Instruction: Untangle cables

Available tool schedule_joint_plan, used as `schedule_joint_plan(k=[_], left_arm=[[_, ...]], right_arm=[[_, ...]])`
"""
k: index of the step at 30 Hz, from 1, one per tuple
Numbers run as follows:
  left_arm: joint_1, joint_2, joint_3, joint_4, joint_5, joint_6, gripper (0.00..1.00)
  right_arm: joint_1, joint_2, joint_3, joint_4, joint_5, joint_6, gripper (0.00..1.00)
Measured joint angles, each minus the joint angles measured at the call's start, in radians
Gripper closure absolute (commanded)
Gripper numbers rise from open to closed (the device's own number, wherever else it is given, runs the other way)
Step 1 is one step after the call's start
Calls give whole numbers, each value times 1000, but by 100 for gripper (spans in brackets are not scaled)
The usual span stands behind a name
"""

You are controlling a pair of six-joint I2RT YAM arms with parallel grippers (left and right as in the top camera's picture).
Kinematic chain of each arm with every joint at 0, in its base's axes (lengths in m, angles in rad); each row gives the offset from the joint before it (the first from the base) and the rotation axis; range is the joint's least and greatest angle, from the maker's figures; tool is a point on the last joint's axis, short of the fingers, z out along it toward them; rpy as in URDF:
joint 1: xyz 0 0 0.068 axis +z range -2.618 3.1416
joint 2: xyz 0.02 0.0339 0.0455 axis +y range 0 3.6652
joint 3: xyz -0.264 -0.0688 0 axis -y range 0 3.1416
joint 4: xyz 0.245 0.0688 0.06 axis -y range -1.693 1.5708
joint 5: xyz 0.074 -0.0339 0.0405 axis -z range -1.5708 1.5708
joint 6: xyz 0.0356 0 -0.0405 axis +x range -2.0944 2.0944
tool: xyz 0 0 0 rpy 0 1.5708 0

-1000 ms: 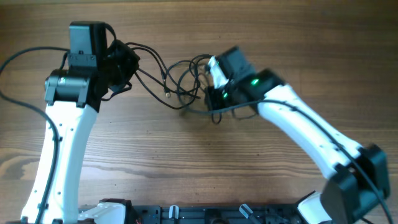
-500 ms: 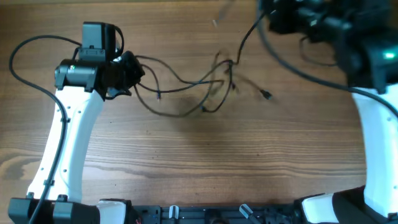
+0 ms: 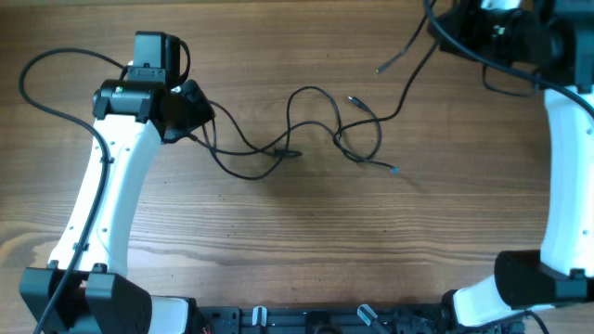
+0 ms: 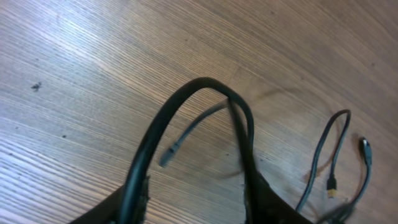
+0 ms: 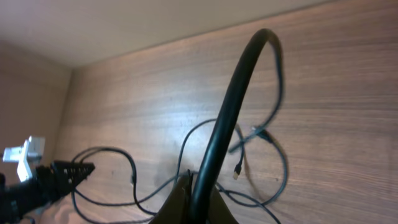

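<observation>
Several thin black cables (image 3: 290, 153) lie spread in loose loops across the middle of the wooden table. My left gripper (image 3: 197, 113) sits at their left end. In the left wrist view its fingers (image 4: 196, 193) stand apart, and a black cable loop (image 4: 205, 82) arches from one finger to the other. More cables with small plugs (image 4: 323, 149) lie to its right. My right gripper (image 3: 445, 30) is high at the far right, shut on one cable (image 3: 413, 79) that hangs down to the bundle. In the right wrist view the shut fingers (image 5: 194, 186) pinch that cable (image 5: 236, 93).
A thick black arm cable (image 3: 37, 70) loops over the table at the far left. A dark base rail (image 3: 297, 320) runs along the front edge. The left arm's gripper shows at the left edge of the right wrist view (image 5: 37, 180).
My right gripper has risen and swung to the far right with one cable in it. The tight bundle has been drawn out into loose loops. The left arm came down slightly.
</observation>
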Motion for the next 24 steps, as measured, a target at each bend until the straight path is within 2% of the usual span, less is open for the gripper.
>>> schedule_joint_plan(k=[3, 7, 10, 11, 13, 19, 21, 23, 24], left_arm=[[0, 0, 0, 19, 80, 32, 35], [-1, 0, 0, 60, 330, 227, 34], [-24, 6, 0, 86, 412, 295, 33], [-48, 21, 0, 110, 432, 299, 26], [-79, 53, -1, 166, 454, 294, 1], [-122, 104, 0, 219, 527, 424, 0], [-94, 104, 27, 213, 527, 415, 0], [-63, 104, 100, 218, 518, 354, 0], [-54, 103, 128, 216, 496, 285, 0]], right_arm=[[35, 10, 0, 0, -29, -39, 96], [68, 10, 0, -1, -51, -68, 96], [68, 10, 0, -3, -78, -72, 96], [68, 10, 0, -2, -108, -72, 96], [68, 10, 0, 6, -142, -72, 96], [68, 10, 0, 11, -182, -89, 96], [68, 10, 0, 10, -185, -95, 96], [68, 10, 0, 11, -185, -97, 96], [68, 10, 0, 11, -185, -97, 96]])
